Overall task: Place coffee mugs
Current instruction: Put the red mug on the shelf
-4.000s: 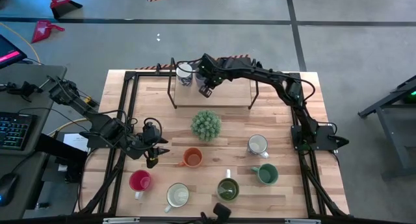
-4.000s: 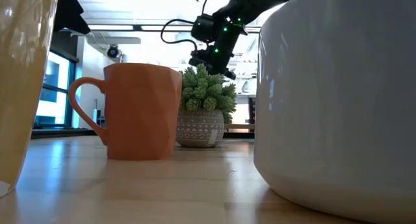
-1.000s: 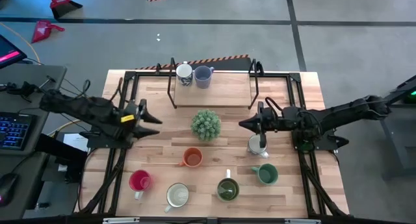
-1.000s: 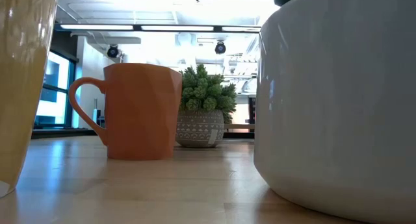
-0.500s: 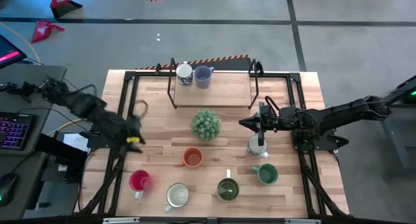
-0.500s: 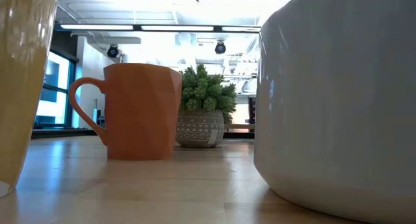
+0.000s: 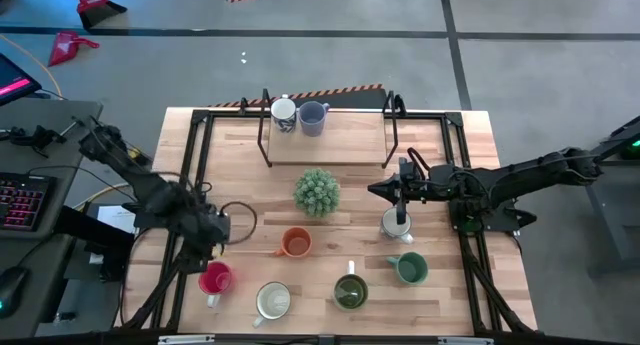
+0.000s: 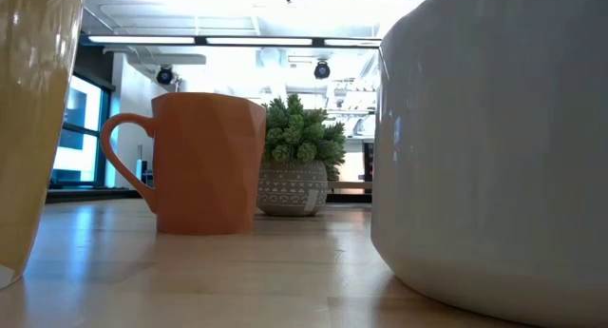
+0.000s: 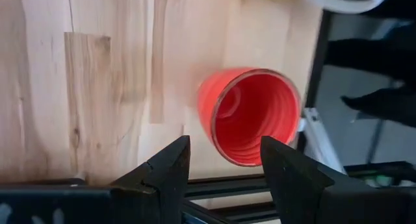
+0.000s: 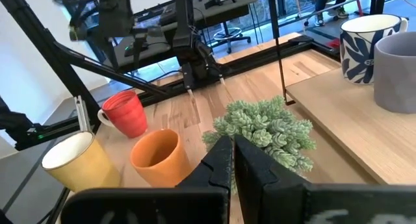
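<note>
Hovering at the lower left of the high view, the left pincer (image 7: 213, 247) hangs with its jaws spread just above the red mug (image 7: 215, 279), holding nothing. Right of centre, the right pincer (image 7: 379, 191) is shut and empty, just beside a white mug (image 7: 396, 224). Across the lower worktop (image 7: 440, 285) stand an orange mug (image 7: 295, 243), a cream mug (image 7: 273, 301) and two green mugs (image 7: 350, 291). Two more mugs (image 7: 298, 115) sit on the raised shelf (image 7: 350, 140) at the top, behind the plant (image 7: 317, 193).

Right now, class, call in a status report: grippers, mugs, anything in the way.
Left gripper open above red mug. Right gripper shut, empty, near white mug. Two mugs on shelf. Potted plant mid-table.
</note>
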Action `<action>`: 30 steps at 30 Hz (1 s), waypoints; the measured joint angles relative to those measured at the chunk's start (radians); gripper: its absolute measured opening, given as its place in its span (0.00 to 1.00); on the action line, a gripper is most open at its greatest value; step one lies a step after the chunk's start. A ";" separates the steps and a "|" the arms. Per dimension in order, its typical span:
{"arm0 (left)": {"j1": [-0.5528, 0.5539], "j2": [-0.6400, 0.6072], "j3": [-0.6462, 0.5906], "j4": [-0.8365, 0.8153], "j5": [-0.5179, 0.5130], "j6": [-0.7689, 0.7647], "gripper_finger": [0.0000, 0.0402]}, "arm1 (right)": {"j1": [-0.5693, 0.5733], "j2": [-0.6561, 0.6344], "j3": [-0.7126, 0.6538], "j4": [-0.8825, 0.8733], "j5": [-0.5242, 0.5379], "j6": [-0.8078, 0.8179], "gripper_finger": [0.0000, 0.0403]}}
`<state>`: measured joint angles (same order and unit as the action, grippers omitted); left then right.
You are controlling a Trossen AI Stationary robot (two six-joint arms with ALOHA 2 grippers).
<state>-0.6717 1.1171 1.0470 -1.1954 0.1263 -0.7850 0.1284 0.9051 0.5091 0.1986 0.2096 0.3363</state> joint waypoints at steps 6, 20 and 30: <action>-0.062 0.115 0.000 0.020 -0.037 -0.027 0.44 | 0.000 0.000 0.000 0.000 -0.005 -0.001 0.00; -0.131 0.338 -0.001 0.128 -0.050 -0.114 0.44 | 0.002 -0.001 0.000 0.015 -0.032 0.002 0.00; -0.130 0.460 -0.001 0.152 -0.061 -0.122 0.44 | 0.003 -0.002 0.000 0.068 -0.069 -0.002 0.00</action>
<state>-0.8013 1.5775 1.0462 -1.0438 0.0654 -0.9066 0.1314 0.9035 0.5091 0.2665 0.1406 0.3340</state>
